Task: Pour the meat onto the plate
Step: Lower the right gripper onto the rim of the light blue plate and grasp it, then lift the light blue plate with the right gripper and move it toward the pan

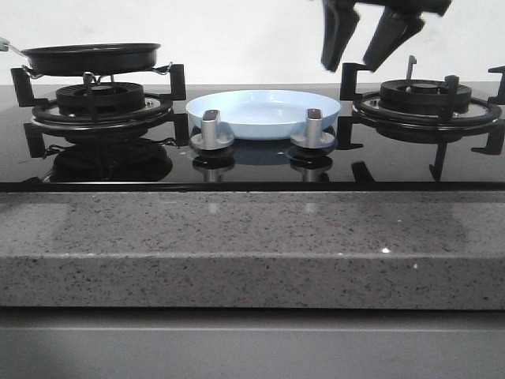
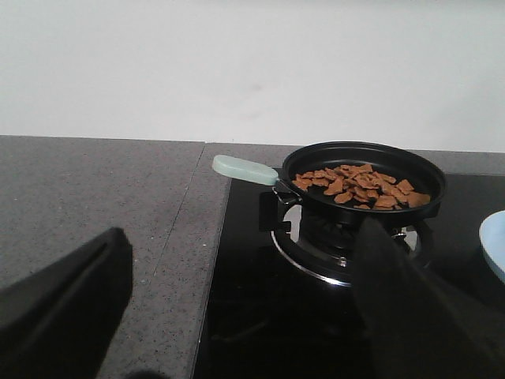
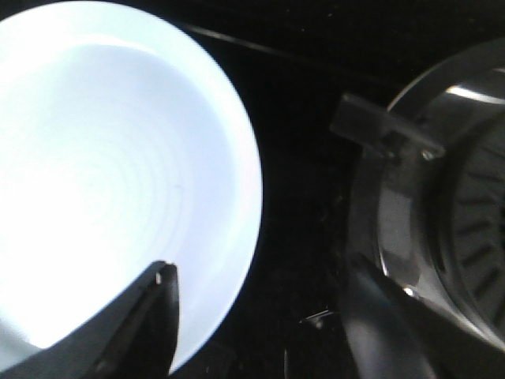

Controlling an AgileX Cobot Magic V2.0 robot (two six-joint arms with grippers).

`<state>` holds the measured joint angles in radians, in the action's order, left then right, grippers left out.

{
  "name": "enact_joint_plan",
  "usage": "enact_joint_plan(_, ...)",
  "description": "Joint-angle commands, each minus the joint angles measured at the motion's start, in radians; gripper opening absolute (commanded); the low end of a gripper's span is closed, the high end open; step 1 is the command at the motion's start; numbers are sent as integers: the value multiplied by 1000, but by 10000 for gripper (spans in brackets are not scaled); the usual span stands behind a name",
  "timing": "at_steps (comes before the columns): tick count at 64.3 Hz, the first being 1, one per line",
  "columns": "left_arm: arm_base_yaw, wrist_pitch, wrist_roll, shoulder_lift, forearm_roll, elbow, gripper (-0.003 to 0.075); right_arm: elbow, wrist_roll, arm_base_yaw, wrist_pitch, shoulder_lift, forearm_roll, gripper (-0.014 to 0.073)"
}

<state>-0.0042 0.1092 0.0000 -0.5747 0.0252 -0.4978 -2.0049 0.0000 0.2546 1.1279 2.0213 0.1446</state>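
**A:** Starting at the left, what is there?

**B:** A black frying pan [image 1: 91, 57] sits on the left burner [image 1: 101, 103] of a glossy black stovetop [image 1: 252, 170]. Its pale green handle [image 2: 245, 169] sticks out over the speckled grey surface [image 1: 252, 237]. In the left wrist view, the meat [image 2: 359, 185] lies heaped inside the pan, small flat brown-orange pieces, none spilled around it.

**A:** Is the left tool holding the pan?

**B:** No. The left tool [image 2: 237, 316] shows only in its own wrist view, with its 2 dark fingers spread wide and nothing between them. It is well apart from the handle, facing it across the surface.

**A:** And in the middle?

**B:** The plate [image 1: 264, 113], pale blue and shallow, rests on the stovetop between the 2 burners, just behind 2 silver control knobs [image 1: 211, 130]. From the right wrist view it looks bare, though glare washes out much of its inside.

**A:** The right side?

**B:** The right tool [image 1: 367, 39] hangs above the gap between the plate and the right burner [image 1: 426, 99]. Its fingers are parted and grip nothing.

**A:** So how far along is the job?

**B:** By my reading, barely begun. All the meat is in the pan, the pan is upright on its burner, and neither tool touches anything. What remains is the whole job: take the handle, lift the pan, carry it over to the plate and tip the pieces out.
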Motion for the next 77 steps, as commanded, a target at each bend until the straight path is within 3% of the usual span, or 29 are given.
enact_joint_plan(1,1,-84,-17,-7,9,-39,567,-112,-12,-2,39,11,16,462)
enact_joint_plan(11,1,-84,-17,-7,9,-39,567,-189,-30,-2,87,89,48,459)
enact_joint_plan(25,1,-84,-17,-7,9,-39,567,-207,-53,-2,122,142,78,349)
enact_joint_plan(37,1,-84,-17,-7,9,-39,567,-207,-53,-2,122,154,80,307)
enact_joint_plan(43,1,-84,-17,-7,9,-39,567,-207,-53,-2,129,151,80,193)
enact_joint_plan(52,1,-84,-17,-7,9,-39,567,-224,-53,-4,140,150,79,-78)
enact_joint_plan(77,1,-84,-17,-7,9,-39,567,-377,-52,-19,211,109,80,-56)
